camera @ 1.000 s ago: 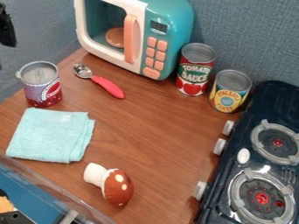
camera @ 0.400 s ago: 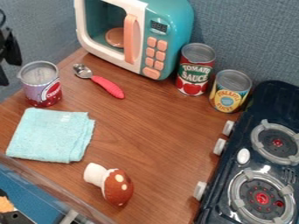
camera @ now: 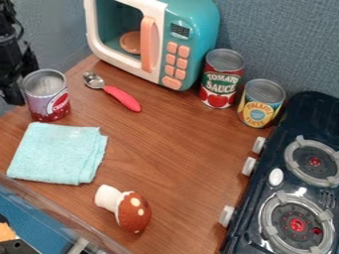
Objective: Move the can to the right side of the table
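The black gripper (camera: 22, 79) hangs at the left edge, just left of and behind the purple-and-red can (camera: 47, 105). Its two fingers stand apart, one tip low beside the can's left side and the other farther back, with nothing seen held between them. The can stands upright on the brown table (camera: 175, 149), near its left edge. Two more upright cans stand at the back right: a red tomato sauce can (camera: 219, 82) and a yellow can (camera: 259, 106).
A teal toy microwave (camera: 198, 30) stands at the back. A spoon with a red handle (camera: 122, 98) lies right of the can, and a folded light-blue cloth (camera: 56, 153) in front. A mushroom toy (camera: 132, 213) lies near the front; a dark toy stove (camera: 265, 198) occupies the right side.
Coming in from the upper left, the gripper has moved right and down until close to the purple-and-red can. The other objects have stayed in place.
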Robot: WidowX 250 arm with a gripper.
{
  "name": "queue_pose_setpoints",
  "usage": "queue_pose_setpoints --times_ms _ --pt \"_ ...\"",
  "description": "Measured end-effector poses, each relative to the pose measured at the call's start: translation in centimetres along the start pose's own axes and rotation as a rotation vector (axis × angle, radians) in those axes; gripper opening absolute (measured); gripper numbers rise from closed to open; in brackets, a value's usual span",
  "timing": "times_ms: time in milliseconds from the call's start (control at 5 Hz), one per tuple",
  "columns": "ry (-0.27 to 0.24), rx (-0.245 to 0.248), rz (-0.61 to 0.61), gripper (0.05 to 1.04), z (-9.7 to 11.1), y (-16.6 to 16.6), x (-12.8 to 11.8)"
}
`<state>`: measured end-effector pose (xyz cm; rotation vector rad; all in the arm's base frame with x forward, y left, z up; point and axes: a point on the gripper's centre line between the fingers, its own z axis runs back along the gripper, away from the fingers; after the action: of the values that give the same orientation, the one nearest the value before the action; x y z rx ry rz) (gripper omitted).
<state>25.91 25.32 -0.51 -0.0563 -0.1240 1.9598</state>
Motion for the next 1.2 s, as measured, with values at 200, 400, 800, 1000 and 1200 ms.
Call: queue_pose_setpoints --times_ms 200,400,800,1000,1200 --pt "-0.006 0.007 -0.008 0.999 -0.2 0.3 -2.1" --pt "-0.001 0.003 -0.031 0.999 -0.2 0.4 -4.4" --pt "0.022 0.013 -0.056 0.999 0.0 1.3 -11.0" --pt "0.01 -0.005 -0.088 0.999 0.3 1.7 -15.9" --pt "-0.017 -0.008 -0.132 0.999 1.0 2.5 -20.7"
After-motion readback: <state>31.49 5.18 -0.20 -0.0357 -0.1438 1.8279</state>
